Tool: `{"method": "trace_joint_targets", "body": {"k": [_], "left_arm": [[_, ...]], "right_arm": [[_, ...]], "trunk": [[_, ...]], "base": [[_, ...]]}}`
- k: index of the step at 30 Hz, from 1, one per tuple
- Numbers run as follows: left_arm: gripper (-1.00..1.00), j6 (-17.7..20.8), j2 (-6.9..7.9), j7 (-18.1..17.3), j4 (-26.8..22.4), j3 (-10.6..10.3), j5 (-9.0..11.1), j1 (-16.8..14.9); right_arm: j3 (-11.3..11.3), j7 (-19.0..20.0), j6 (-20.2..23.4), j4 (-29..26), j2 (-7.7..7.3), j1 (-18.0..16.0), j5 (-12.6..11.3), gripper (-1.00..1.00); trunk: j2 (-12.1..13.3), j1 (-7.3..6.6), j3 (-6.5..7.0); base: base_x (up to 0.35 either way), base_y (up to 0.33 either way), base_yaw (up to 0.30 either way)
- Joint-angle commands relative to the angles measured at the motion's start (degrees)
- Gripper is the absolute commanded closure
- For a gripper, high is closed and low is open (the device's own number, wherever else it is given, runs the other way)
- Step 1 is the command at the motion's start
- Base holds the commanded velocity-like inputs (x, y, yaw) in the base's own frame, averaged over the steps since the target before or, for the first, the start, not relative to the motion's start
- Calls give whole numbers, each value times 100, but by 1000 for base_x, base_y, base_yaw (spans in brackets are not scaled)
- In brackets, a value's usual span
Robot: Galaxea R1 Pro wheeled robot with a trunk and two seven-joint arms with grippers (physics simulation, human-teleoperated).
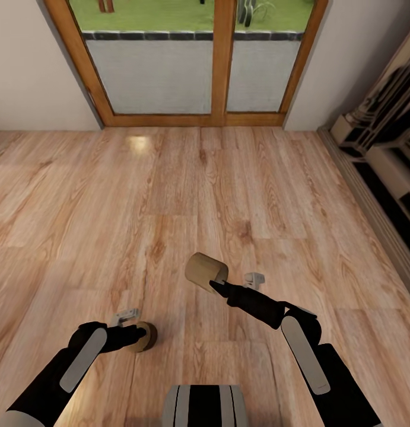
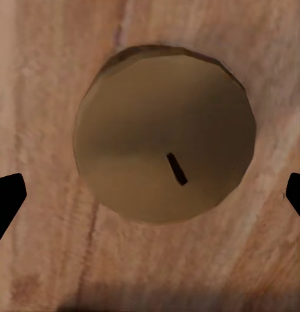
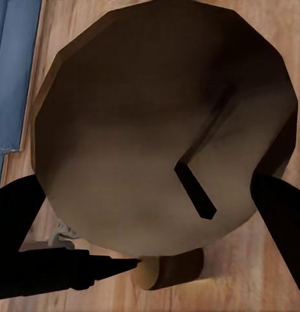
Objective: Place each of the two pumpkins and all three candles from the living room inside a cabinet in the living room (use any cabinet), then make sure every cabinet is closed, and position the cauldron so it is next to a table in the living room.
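Right gripper (image 1: pixel 219 284) is clamping one candle (image 1: pixel 206 272) aloft by its round sides; left gripper (image 1: pixel 136 332), jaws spread, is hovering over another candle (image 2: pixel 165 133) on the floor (image 1: pixel 169 196) — light, stiff, slick.

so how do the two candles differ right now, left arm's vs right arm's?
The right-arm candle is lifted and tilted, clamped in the right gripper; the left-arm candle stands upright on the floor. The left gripper is open above it, fingers apart from it. Both are tan, stubby, with dark wicks.
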Motion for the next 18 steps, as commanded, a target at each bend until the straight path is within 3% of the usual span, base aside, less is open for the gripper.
{"method": "trace_joint_targets", "body": {"k": [1, 6, 15, 18], "left_arm": [[-100, 0, 0, 1, 0, -1, 1, 0], [-100, 1, 0, 5, 0, -2, -2, 0], [-100, 0, 0, 7, 1, -3, -2, 0], [-100, -5, 0, 11, 1, -2, -2, 0]], "right_arm": [[0, 0, -1, 0, 0, 0, -5, 100], [0, 0, -3, 0, 0, 0, -5, 100], [0, 0, -1, 0, 0, 0, -5, 100], [0, 0, -1, -1, 0, 0, -5, 100]], "trunk": [[0, 0, 0], [0, 0, 0], [0, 0, 0], [-4, 8, -66]], "base": [[72, 0, 0], [137, 0, 0], [17, 0, 0], [0, 0, 0]]}}
